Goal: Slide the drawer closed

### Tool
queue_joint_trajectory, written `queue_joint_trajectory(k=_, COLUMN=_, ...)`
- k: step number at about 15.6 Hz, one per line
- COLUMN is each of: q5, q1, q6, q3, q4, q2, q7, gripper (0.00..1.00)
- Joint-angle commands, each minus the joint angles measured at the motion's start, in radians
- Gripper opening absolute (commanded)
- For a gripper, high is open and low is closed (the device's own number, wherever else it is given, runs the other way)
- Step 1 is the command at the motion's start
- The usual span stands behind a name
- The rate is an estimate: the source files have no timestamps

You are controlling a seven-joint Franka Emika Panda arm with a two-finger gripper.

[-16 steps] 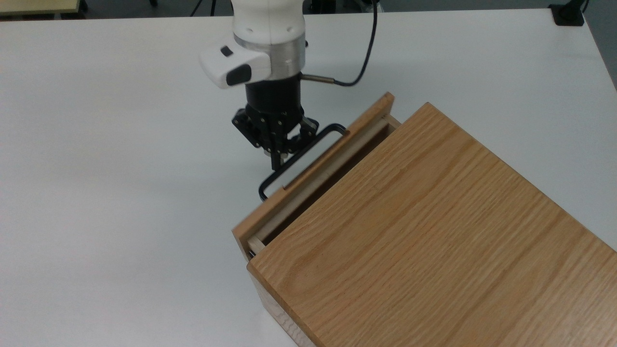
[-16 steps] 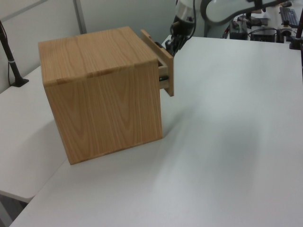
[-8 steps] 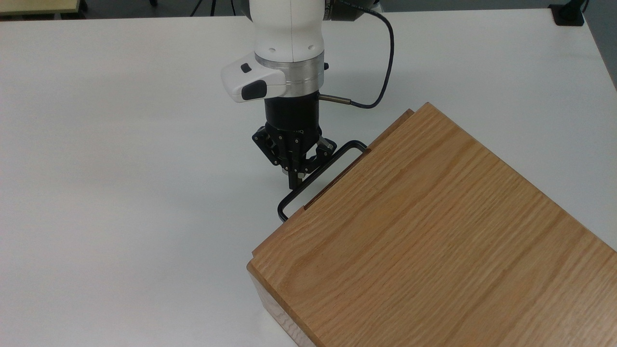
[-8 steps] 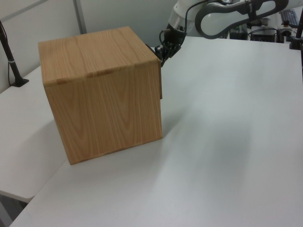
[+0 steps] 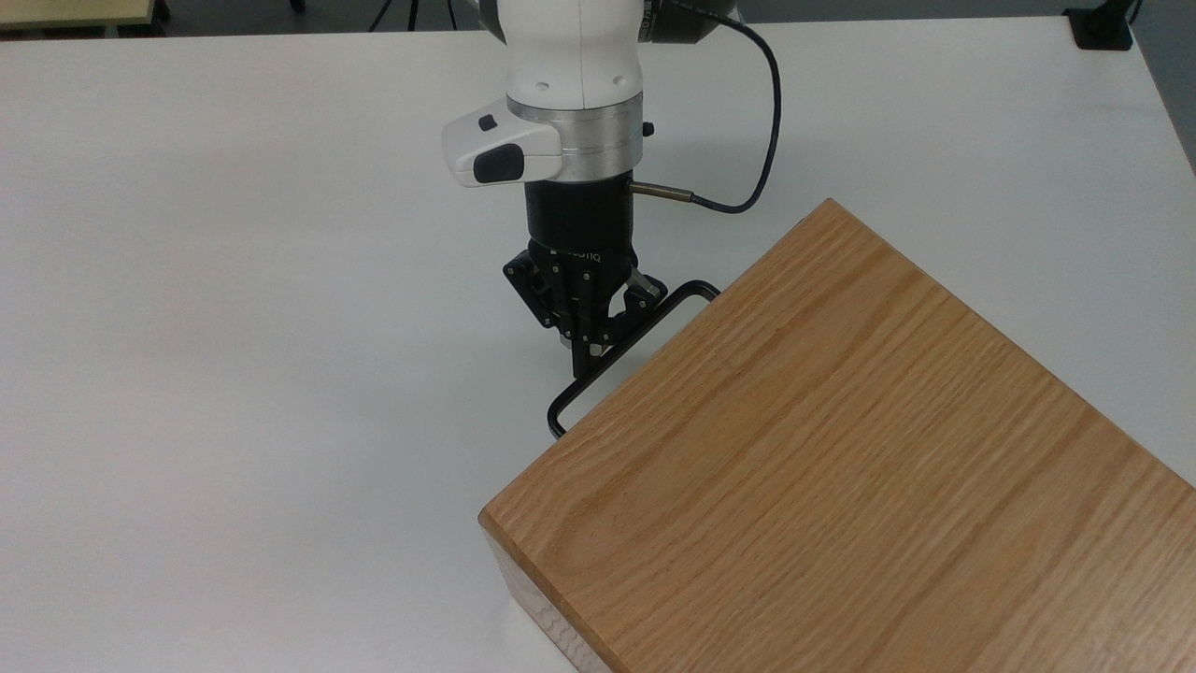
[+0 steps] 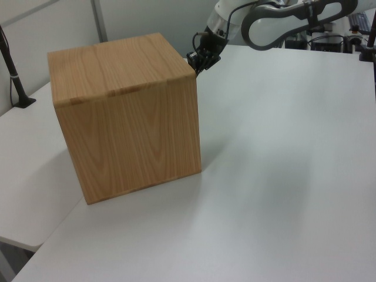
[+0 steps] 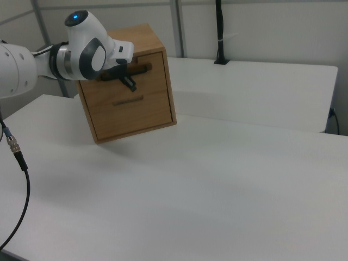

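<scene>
Drawer [image 7: 155, 68] home in the oak casing [image 5: 841, 449], upper slot, front panel level with the casing face in the right view. No gap, no rail, no tray on show from above; just the black handle [image 5: 570, 391] poking out past the casing's top edge. From the left view, front corner of the casing clean and square, nothing jutting.

Casing set close to the edge of the table [image 5: 234, 327] on the left view's left, drawer face turned toward the open middle of the table. Second drawer front [image 7: 130, 111] below, likewise shut.

Gripper [image 5: 589, 346] right at the handle, pointing down, tip against or just beside the bar near its mid-span. Same spot from the side [image 6: 198, 61], tucked by the casing's upper front corner, and dark against the drawer front in the right view [image 7: 129, 82]. Grip state: shut. Not clasped on the bar, only pressed to it.

Judged progress: sliding done, or as good as done. Left to do, at most: a last nudge if any hairline remains, then backing straight off, away from the drawer face, without tugging it out.
</scene>
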Motion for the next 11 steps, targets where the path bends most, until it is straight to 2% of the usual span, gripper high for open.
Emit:
queue_joint_trajectory(k=1, q5=-0.013, q1=0.023, q6=0.058, q3=-0.006, q4=0.028, q2=0.035, q7=0.045, gripper=0.00)
queue_joint_trajectory(k=5, q5=-0.013, q1=0.008, q6=0.064, q3=-0.006, q4=0.026, q2=0.024, q7=0.034, gripper=0.00)
queue_joint_trajectory(k=7, q5=-0.011, q1=-0.029, q6=0.031, q3=-0.005, q4=0.000, q2=-0.025, q7=0.008, gripper=0.00)
queue_joint_trajectory(k=11, q5=0.003, q1=-0.073, q6=-0.193, q3=-0.003, q4=-0.020, q2=-0.088, q7=-0.137, gripper=0.00)
